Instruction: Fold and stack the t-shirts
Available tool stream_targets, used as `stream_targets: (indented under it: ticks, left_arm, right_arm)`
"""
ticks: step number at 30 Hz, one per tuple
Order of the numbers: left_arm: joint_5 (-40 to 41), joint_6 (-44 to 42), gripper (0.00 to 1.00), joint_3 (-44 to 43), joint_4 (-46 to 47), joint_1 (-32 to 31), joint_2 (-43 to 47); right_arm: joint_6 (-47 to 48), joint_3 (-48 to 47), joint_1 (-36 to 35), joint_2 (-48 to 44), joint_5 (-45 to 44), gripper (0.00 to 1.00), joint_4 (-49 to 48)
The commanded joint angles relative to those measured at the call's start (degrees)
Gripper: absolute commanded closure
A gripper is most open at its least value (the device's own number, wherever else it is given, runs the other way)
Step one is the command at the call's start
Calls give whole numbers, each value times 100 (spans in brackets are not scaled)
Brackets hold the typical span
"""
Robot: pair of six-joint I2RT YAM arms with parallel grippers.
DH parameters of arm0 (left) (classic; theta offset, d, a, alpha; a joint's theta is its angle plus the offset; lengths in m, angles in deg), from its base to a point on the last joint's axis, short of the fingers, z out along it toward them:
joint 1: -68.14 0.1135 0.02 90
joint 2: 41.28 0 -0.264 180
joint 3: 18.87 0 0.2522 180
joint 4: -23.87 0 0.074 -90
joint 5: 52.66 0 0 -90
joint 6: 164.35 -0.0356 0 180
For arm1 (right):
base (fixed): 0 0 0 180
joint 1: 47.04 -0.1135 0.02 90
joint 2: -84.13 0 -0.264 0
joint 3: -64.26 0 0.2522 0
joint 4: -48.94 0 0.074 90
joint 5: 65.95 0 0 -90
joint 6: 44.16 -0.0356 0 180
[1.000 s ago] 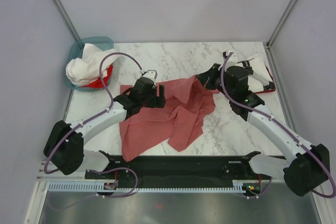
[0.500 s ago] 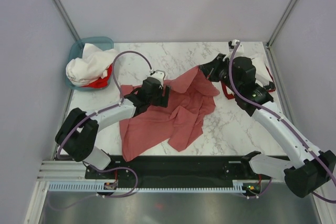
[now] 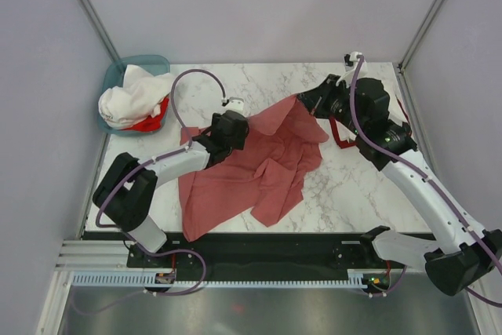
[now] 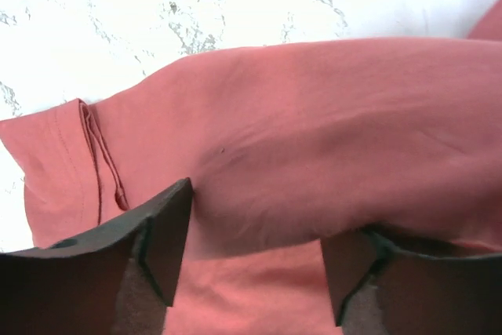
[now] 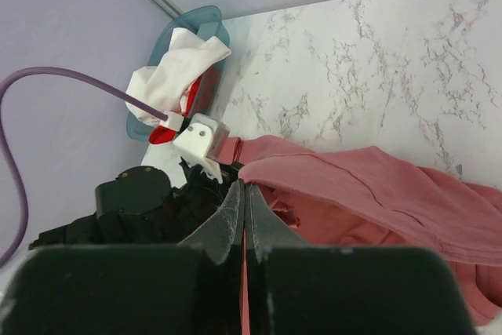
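Observation:
A dusty salmon-red t-shirt (image 3: 251,174) lies crumpled across the middle of the marble table (image 3: 259,84). My left gripper (image 3: 238,137) hovers low over its upper left part. Its jaws stand open astride a raised fold of the shirt (image 4: 314,131), with the left gripper (image 4: 255,260) not closed on it. My right gripper (image 3: 300,102) is shut on the shirt's far edge and holds it lifted off the table. A thin strip of salmon cloth (image 5: 376,186) shows pinched in the right gripper (image 5: 245,192).
A teal basket (image 3: 116,76) in the far left corner holds a white t-shirt (image 3: 129,100) over a bright red one (image 3: 150,121). A dark red cloth edge (image 3: 339,132) shows beside the right arm, mostly hidden. Grey walls close in both sides.
My left gripper has moved toward the far side of the table, and its jaws have narrowed a little. The right gripper has drawn the held edge up and back.

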Motion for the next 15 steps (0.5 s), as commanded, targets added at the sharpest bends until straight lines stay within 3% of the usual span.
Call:
stream_targets:
  ticks: [1,4,15]
  left_arm:
    - [400,-38,36,-322,-111,110,-236]
    - [356,295,48,-463,-375,365,-359]
    - [-812,762,54,-366,-490,1138,-429]
  right_arm:
    - [-6,-445,16,-155,13,100,65]
    - [20,-673,33,-182,-119,100,250]
    - [64,-1685,174,-182,-699,100,979]
